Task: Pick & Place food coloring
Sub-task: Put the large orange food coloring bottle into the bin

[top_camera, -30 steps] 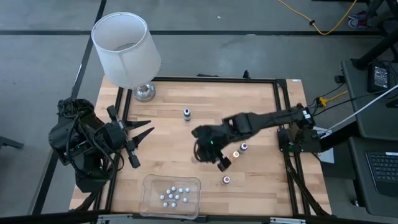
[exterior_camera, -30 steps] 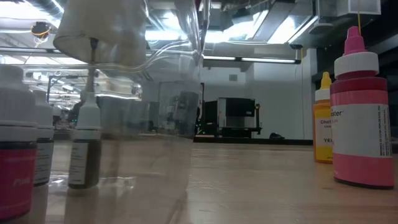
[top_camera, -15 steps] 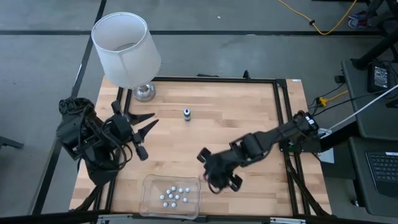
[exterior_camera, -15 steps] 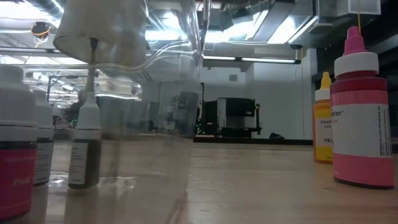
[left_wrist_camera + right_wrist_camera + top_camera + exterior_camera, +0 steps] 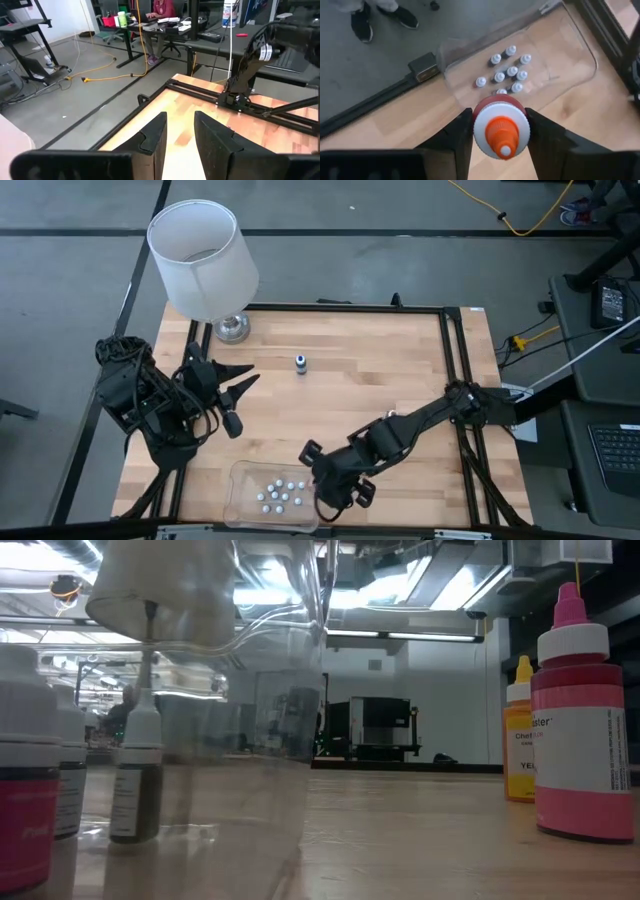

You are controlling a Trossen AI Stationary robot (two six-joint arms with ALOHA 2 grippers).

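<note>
Counter (image 5: 380, 380): wooden top in a black frame, seen from above; a lamp stands at its far left corner.
Lamp (image 5: 203, 260): white shade, metal base, well apart from the work.
Right arm: stretched from the right edge across to the near middle of the counter, ending just beside the tray.
Left arm: waits at the left edge; left hand (image 5: 240, 382) has its fingers apart and holds nothing.
Tray (image 5: 243, 473): clear plastic, at the counter's near edge; about 9 pale-topped bottles (image 5: 280, 494) stand inside it.
Right hand (image 5: 500, 131): clamped on a bottle, 1 finger on each side of it.
Held bottle (image 5: 500, 125): red body, white collar, orange tip, long axis upright between the fingers, tip toward the wrist camera.
Key relation: in the right wrist view the tray lies ahead of the held bottle, its bottles just beyond the cap; from above, the right hand sits at the tray's right rim, so the drop spot is to the hand's left. My guess is the bottle has yet to clear the rim.
Nearer arm: the right one, by far.
Stray bottle (image 5: 300, 362): 1 blue bottle stands alone mid-counter, between lamp and right arm, nearer the left hand.
Low view: 2 more bottles, pink (image 5: 582, 730) and yellow (image 5: 520, 735), stand upright on the wood.
</note>
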